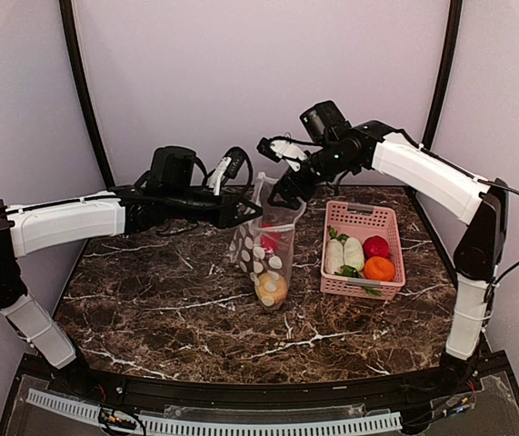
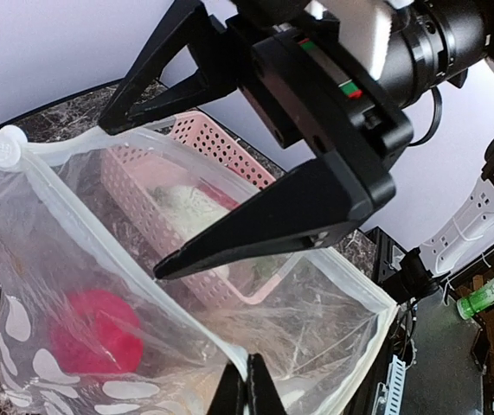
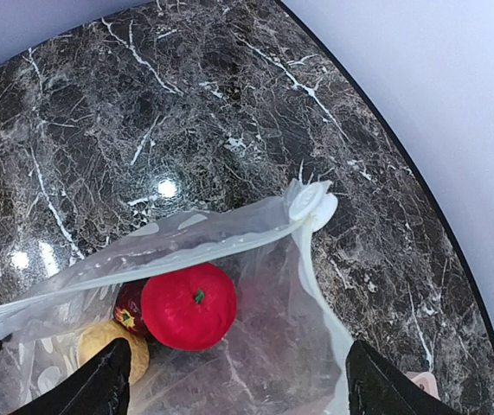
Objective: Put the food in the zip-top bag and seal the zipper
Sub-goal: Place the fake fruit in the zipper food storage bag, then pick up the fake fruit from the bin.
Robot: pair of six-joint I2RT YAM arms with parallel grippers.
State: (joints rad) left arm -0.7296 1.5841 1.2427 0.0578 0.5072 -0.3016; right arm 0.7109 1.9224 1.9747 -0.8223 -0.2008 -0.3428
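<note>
The dotted zip-top bag [image 1: 261, 250] stands upright with its mouth open. Inside lie a red ball [image 3: 188, 304], a dark purple piece [image 3: 128, 307] and a yellowish piece [image 3: 112, 350]. My left gripper [image 1: 248, 211] is shut on the bag's near rim [image 2: 229, 350]. My right gripper [image 1: 282, 195] is open and empty just above the mouth; its fingers [image 2: 272, 220] straddle it. The zipper [image 3: 186, 251] is unsealed, with a white tab [image 3: 311, 203] at its end. Two white radishes [image 1: 343, 256], a red ball [image 1: 375, 246] and an orange [image 1: 379, 268] lie in the basket.
The pink slatted basket [image 1: 361, 211] stands just right of the bag on the dark marble table [image 1: 150, 300]. It shows through the bag in the left wrist view [image 2: 203, 143]. A lilac wall closes the back and sides.
</note>
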